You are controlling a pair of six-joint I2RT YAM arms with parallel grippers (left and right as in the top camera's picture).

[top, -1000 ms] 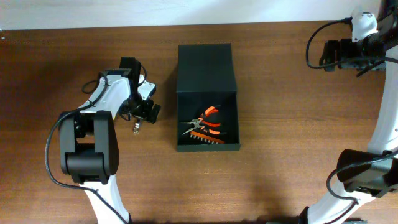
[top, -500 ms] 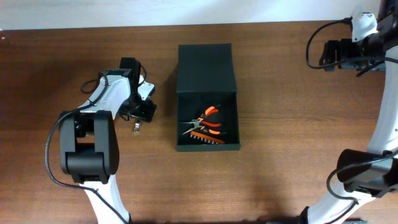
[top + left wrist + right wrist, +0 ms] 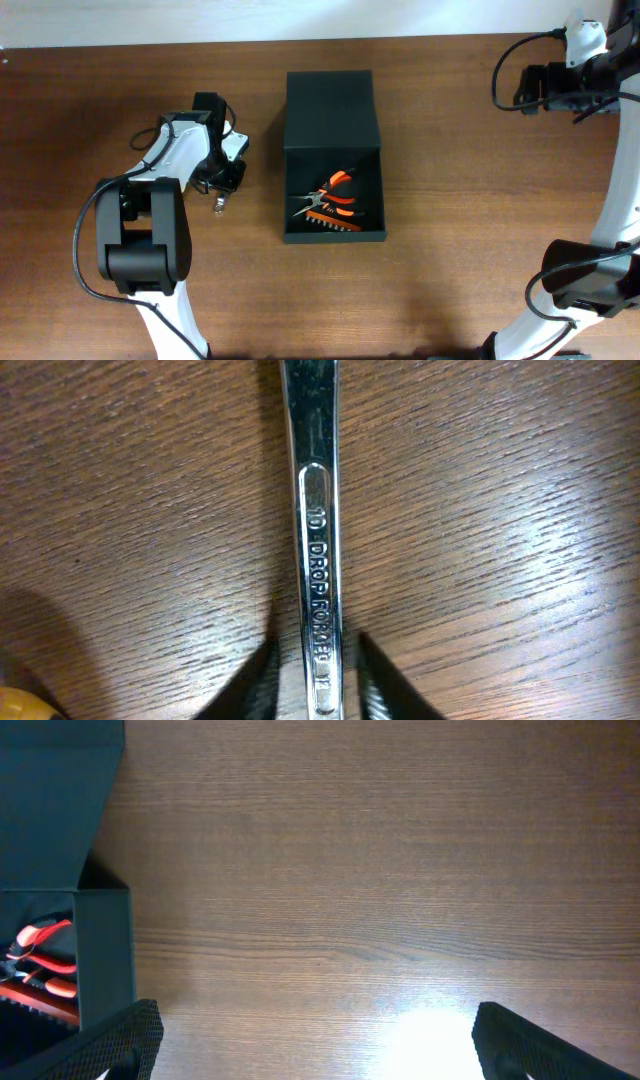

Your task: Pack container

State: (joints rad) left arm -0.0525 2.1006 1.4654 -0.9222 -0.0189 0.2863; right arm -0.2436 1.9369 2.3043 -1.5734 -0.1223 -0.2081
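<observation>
The left gripper (image 3: 315, 670) straddles a chrome wrench (image 3: 318, 510) lying flat on the wooden table (image 3: 520, 480); whether its fingers press it, I cannot tell. The dark green container (image 3: 328, 110) sits mid-table, lid open, orange-handled tools (image 3: 338, 195) inside. The right gripper (image 3: 315, 1045), far back right, is spread wide and empty.

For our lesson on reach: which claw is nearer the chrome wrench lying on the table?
Left. The left claw straddles the wrench; the right claw hangs far off, beyond the container.
</observation>
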